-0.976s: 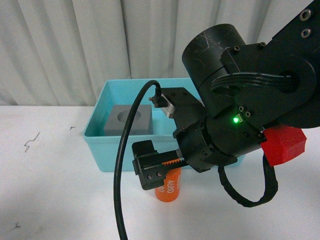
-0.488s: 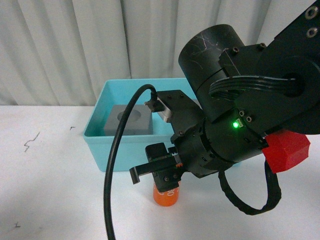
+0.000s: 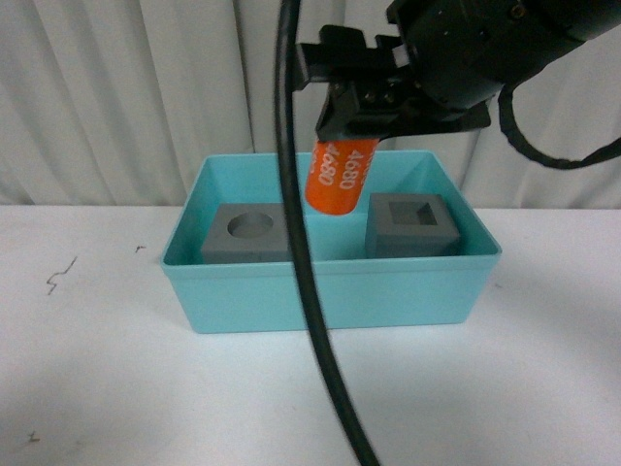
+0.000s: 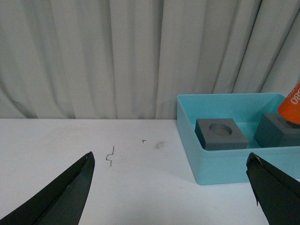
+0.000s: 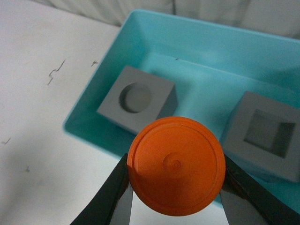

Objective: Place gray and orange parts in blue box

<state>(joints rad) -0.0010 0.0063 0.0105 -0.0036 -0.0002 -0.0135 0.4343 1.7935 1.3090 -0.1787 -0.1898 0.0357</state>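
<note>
Clamped in the right tool (image 3: 351,115) is the orange cylinder (image 3: 340,176), held slightly tilted in the air above the blue box (image 3: 330,291), its lower end hanging over the box's interior between the two gray cubes. From the right wrist view only the cylinder's round end face (image 5: 176,172) is seen, pinched between two dark fingers (image 5: 110,201), with the box's near rim directly beneath it. The "4680" print is legible only from the front view. Inside the box, the cube with the round recess (image 3: 248,234) sits toward one end and the cube with the square recess (image 3: 411,224) toward the other, well apart, with bare floor between them. The left tool (image 4: 168,197) is shown spread wide and holding nothing, over the white desk (image 4: 93,159) beside the box, well apart from its wall.
</note>
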